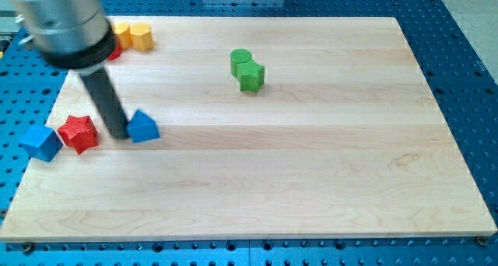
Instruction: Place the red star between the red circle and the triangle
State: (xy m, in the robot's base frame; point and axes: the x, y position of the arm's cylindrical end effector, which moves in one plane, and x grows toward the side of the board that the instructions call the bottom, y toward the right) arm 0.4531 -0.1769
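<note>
The red star (78, 133) lies near the board's left edge, with a blue cube (40, 141) just to its left. A blue triangle (143, 127) lies to the star's right. My tip (118, 134) rests on the board between the red star and the blue triangle, close against the triangle's left side. The red circle (113, 53) is at the view's top left, mostly hidden behind the arm's grey body; only a sliver of red shows.
Two yellow blocks (133, 36) sit at the top left next to the red circle. A green circle (242, 60) and a green star (251, 76) touch each other at the upper middle. The wooden board (311, 180) lies on a blue perforated table.
</note>
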